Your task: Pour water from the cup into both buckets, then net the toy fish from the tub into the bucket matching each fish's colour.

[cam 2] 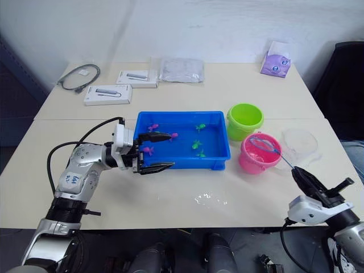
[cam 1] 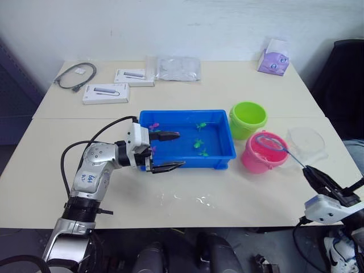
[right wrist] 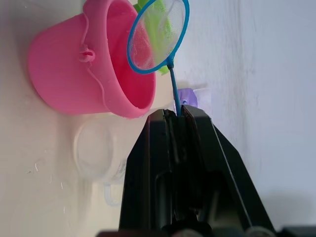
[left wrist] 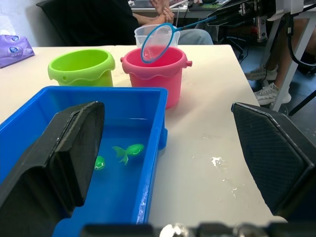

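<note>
Your beige table [cam 1: 239, 96] sits against a white wall, with two white boxes [cam 1: 105, 92], a cable [cam 1: 74, 74] and a tissue pack [cam 1: 273, 58] along the back. Up front you've got the blue tub [cam 1: 222, 156] holding a few green fish [cam 1: 198, 144] and pink fish [cam 1: 153, 125] in shallow water. Your left gripper [cam 1: 169, 151] has its fingers spread wide, straddling the tub's near left corner, gripping nothing. Just right of the tub stand the green bucket [cam 1: 248, 118] and the pink bucket [cam 1: 259, 158], with the clear cup [cam 1: 307, 142] beside the pink one. Your right gripper [right wrist: 178, 121] is pinched tight on the net [cam 1: 269, 141] handle, and the hoop hangs right over the pink bucket's mouth. Some water is spilled on the table near the front edge.
</note>
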`<action>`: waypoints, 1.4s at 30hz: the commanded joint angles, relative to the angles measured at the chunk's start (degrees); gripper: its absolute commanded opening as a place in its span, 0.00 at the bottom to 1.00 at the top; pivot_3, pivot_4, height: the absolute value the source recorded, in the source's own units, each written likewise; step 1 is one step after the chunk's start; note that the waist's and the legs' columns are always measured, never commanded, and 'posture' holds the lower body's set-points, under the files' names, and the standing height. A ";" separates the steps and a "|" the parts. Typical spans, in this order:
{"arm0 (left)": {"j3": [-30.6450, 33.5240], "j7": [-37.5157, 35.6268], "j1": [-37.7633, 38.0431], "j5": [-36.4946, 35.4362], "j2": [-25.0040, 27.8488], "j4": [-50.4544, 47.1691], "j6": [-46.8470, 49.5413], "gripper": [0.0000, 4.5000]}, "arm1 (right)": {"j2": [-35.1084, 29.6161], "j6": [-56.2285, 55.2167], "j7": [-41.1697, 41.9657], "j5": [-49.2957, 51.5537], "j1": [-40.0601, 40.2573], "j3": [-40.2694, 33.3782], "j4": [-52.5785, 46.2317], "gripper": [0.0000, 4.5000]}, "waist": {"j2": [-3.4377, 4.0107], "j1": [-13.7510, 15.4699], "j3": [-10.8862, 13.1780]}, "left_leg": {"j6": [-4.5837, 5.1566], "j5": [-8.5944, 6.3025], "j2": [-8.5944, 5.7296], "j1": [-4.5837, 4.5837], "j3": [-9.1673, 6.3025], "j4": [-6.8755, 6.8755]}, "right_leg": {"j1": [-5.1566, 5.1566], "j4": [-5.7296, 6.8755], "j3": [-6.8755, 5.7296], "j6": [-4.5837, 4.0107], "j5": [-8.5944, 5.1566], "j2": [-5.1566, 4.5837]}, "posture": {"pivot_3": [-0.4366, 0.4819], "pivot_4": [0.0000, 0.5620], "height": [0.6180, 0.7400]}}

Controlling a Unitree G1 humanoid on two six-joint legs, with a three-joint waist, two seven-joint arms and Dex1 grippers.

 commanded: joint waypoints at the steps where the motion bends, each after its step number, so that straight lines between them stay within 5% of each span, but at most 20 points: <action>1: 1.46 0.76 0.97 -0.31 0.72 -2.68 -0.05 0.98 | 0.70 3.95 3.84 14.07 -0.69 -0.11 -2.51 0.00 | 0.00 -0.01 0.00 | 0.00 0.00 0.00 0.00 0.00 0.00 | 0.00 0.00 0.00 0.00 0.00 0.00 | 0.48 0.27 1.00; 5: 4.67 2.51 1.77 -1.93 1.60 -2.08 1.03 0.98 | 2.29 16.24 13.25 39.16 0.28 4.92 -9.94 0.00 | 0.00 -0.05 0.00 | 0.00 0.00 0.06 0.04 -0.05 0.00 | 0.02 0.02 -0.03 -0.03 -0.02 0.02 | 0.48 0.27 1.00; 12: 13.25 4.27 4.90 -4.06 7.09 -0.27 3.56 0.98 | 0.65 47.28 6.22 65.73 -13.80 8.09 -24.58 0.00 | 0.02 -0.36 -0.01 | 0.03 0.00 0.12 0.09 -0.05 0.05 | 0.01 0.17 -0.05 -0.14 0.02 -0.04 | 0.48 0.27 1.00; 17: 16.17 3.99 6.73 -3.86 9.83 1.60 3.27 0.98 | -3.51 67.83 1.18 70.69 -27.36 15.68 -25.33 0.00 | 0.01 0.24 -0.01 | 0.01 0.00 0.13 0.02 -0.19 0.05 | -0.03 0.19 -0.19 -0.24 -0.04 -0.11 | 0.48 0.27 1.00; 22: 17.50 4.48 8.38 -3.13 10.51 2.25 2.07 0.98 | -5.11 81.64 2.33 65.25 -42.73 28.67 -18.80 0.00 | 0.01 0.05 -0.01 | 0.07 -0.01 0.06 -0.09 -0.18 0.07 | -0.04 0.09 -0.27 -0.19 -0.01 -0.16 | 0.48 0.27 1.00; 28: 17.51 4.91 10.65 -0.81 12.03 2.16 0.30 0.98 | -1.37 85.21 3.05 54.88 -54.43 39.27 -11.24 0.00 | 0.01 -0.09 -0.01 | 0.07 -0.01 0.08 -0.19 -0.17 0.03 | -0.10 0.19 -0.36 -0.18 0.00 -0.13 | 0.48 0.27 1.00; 42: 18.35 6.81 14.60 -1.52 12.83 -2.58 1.71 0.98 | 12.63 85.57 8.21 39.55 -66.51 50.47 7.02 0.00 | 0.00 -1.09 -0.02 | 0.06 -0.01 0.11 -0.26 -0.20 0.01 | -0.14 0.20 -0.44 -0.16 0.01 -0.13 | 0.48 0.27 1.00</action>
